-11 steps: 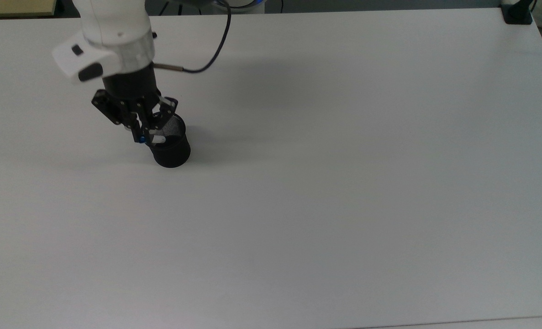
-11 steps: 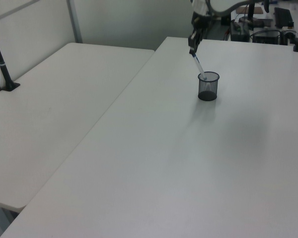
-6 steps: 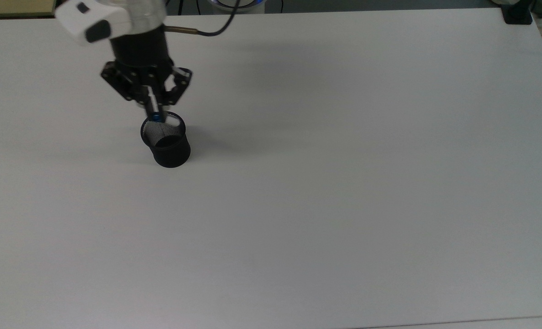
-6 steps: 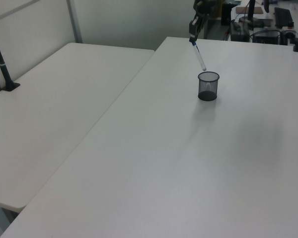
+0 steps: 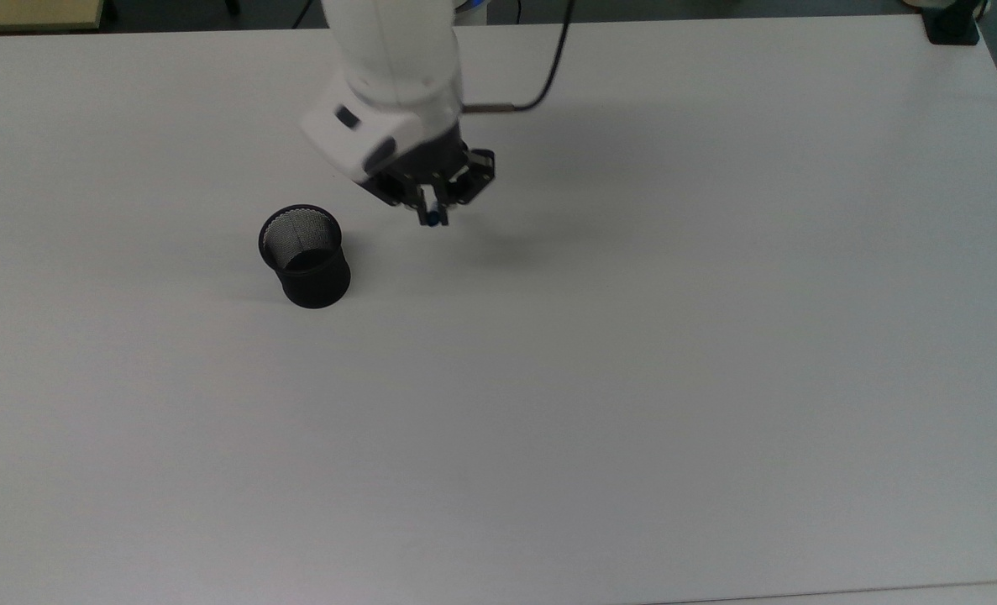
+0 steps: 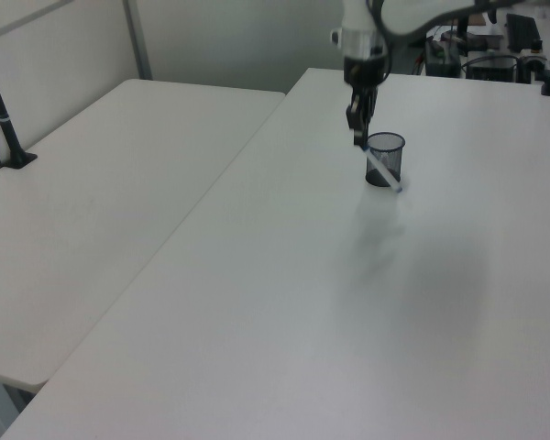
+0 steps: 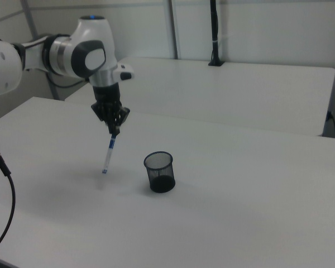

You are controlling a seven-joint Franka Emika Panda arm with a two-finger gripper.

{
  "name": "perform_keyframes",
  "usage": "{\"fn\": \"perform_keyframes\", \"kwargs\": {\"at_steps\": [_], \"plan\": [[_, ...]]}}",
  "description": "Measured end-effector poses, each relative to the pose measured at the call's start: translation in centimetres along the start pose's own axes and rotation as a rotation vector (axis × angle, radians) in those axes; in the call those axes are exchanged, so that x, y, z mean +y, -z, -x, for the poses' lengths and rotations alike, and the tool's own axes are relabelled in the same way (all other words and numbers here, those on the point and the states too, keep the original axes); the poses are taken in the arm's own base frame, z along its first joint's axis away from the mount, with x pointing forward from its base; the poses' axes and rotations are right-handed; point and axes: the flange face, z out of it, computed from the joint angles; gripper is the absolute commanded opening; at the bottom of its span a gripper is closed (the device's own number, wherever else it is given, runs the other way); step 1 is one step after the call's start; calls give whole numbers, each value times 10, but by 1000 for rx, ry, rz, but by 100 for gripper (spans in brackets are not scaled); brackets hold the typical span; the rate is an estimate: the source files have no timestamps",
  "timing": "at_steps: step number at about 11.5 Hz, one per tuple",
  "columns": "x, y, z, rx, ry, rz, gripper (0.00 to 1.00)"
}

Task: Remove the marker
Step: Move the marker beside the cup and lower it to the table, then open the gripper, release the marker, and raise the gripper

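Marker (image 7: pixel 108 153) gripped by pincer (image 7: pixel 114 131), tip blurred

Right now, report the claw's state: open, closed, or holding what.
Claw: closed on the marker, gripping its upper end; the marker hangs tilted, clear of the black mesh cup and above the table.

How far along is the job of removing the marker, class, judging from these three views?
Done: the marker is out of the black mesh cup, which stands on the table. In hand: the end effector grips the marker's upper end and holds it tilted, beside the cup on the right view's left, its lower tip near the tabletop. Left: setting it down and letting go.
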Motion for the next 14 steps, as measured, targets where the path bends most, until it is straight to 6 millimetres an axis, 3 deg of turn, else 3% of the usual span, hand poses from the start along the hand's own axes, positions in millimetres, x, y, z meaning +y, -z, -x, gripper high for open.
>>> {"fn": "perform_keyframes", "kwargs": {"at_steps": [3,5,6,8,9,11,13,14], "plan": [[-31,-74,-7,-114,33,23,4],[-33,-95,-8,-145,35,30,26],[-33,-97,-9,-148,34,31,36],[-31,-101,-9,-151,31,32,94],[-31,-101,-9,-150,29,32,100],[-28,-96,-11,-139,-3,34,100],[-21,-66,-11,-89,-42,46,100],[-10,-34,-7,-43,-69,44,100]]}}
